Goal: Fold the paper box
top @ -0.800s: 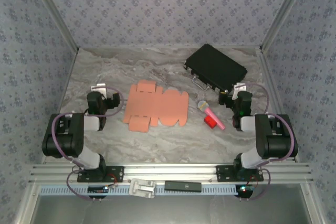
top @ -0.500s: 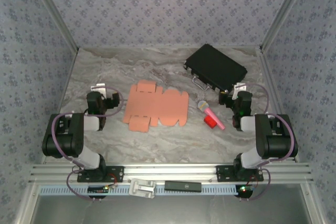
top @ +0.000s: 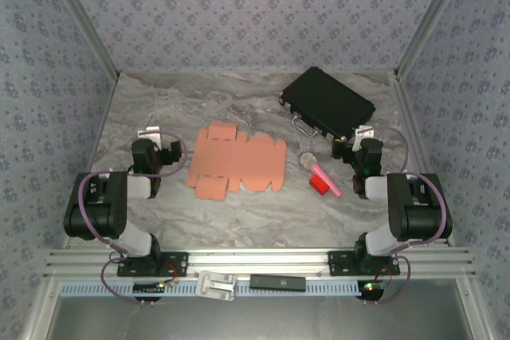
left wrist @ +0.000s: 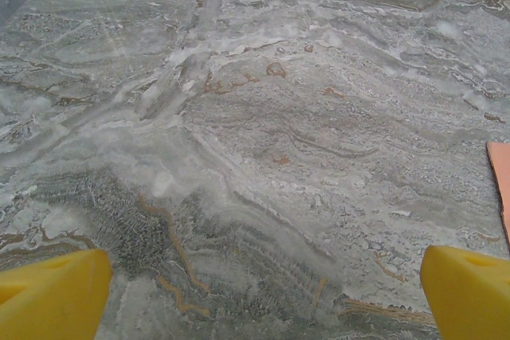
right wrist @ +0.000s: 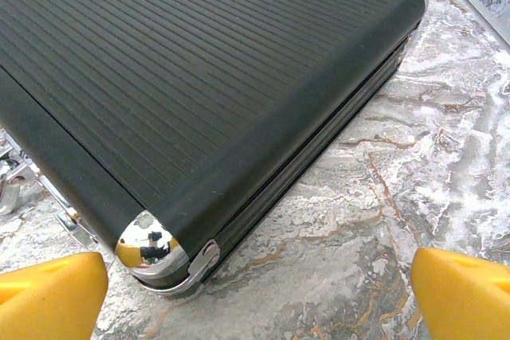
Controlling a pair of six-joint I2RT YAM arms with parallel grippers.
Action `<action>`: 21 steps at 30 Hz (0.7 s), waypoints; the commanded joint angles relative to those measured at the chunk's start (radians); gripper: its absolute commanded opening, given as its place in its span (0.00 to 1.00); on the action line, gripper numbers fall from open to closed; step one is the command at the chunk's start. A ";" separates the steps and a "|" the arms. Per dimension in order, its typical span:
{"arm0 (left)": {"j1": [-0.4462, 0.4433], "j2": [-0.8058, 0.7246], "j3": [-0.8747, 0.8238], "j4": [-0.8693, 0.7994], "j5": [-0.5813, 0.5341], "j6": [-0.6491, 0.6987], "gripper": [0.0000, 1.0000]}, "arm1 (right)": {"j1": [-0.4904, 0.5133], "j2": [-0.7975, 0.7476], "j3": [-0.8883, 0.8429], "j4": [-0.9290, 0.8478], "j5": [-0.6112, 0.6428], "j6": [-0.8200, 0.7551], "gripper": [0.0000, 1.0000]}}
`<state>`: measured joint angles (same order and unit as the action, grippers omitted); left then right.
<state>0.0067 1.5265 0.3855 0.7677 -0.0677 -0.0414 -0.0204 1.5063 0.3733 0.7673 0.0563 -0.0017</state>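
Note:
The paper box [top: 236,163] lies as a flat salmon-orange die-cut sheet with flaps in the middle of the marble table. A sliver of its edge [left wrist: 501,181] shows at the right of the left wrist view. My left gripper [top: 156,142] rests low to the sheet's left, a short gap away, open with bare marble between its yellow fingertips [left wrist: 52,292]. My right gripper [top: 360,141] sits at the right side, open and empty [right wrist: 263,296], its yellow fingertips [right wrist: 462,288] wide apart just before the corner of the black case.
A black ribbed case [top: 327,102] with metal corners [right wrist: 151,248] lies at the back right. A pink stick [top: 320,171] and a small red block [top: 319,185] lie between the sheet and my right gripper. Patterned walls close in the table on three sides.

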 commanded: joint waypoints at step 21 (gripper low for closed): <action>-0.228 -0.550 0.175 -0.369 -0.358 0.009 1.00 | 0.124 -0.571 0.258 -0.566 0.349 0.083 1.00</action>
<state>-0.1795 1.1046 0.4271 0.5625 -0.2729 0.0086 0.0784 1.1046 0.4637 0.4477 0.2745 0.0132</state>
